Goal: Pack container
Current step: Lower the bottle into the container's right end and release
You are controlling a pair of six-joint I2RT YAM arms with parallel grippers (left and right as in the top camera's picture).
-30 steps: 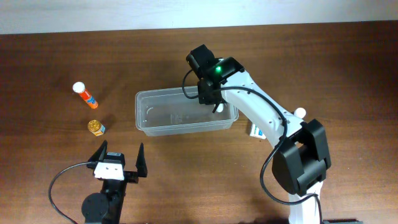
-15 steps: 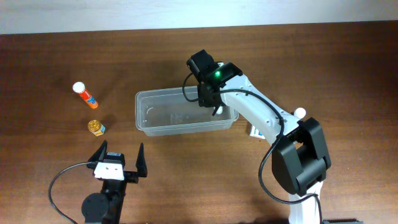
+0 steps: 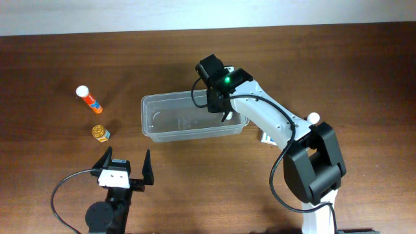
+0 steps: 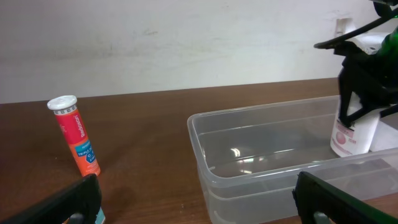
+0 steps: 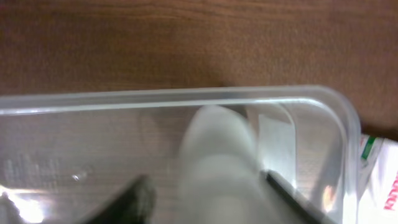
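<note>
The clear plastic container point(image 3: 175, 123) lies at mid-table; it also shows in the left wrist view point(image 4: 249, 162) and the right wrist view point(image 5: 155, 99). My right gripper point(image 3: 225, 110) reaches down into its right end. A white bottle with a pink label point(image 4: 353, 132) stands there between the black fingers. In the right wrist view the blurred bottle point(image 5: 217, 162) lies against the right finger, with a gap to the left finger point(image 5: 140, 196). My left gripper point(image 3: 123, 168) is open and empty, in front of the container's left end.
An orange tube with a white cap point(image 3: 89, 99) lies at the left and shows upright in the left wrist view point(image 4: 74, 143). A small yellow jar point(image 3: 99, 132) sits below it. A white box point(image 3: 266, 137) and a white knob point(image 3: 314, 117) are right of the container.
My right gripper has moved slightly down over the container's right end. The white bottle seen under it a second ago is still partly visible from above. The left arm has not moved.
</note>
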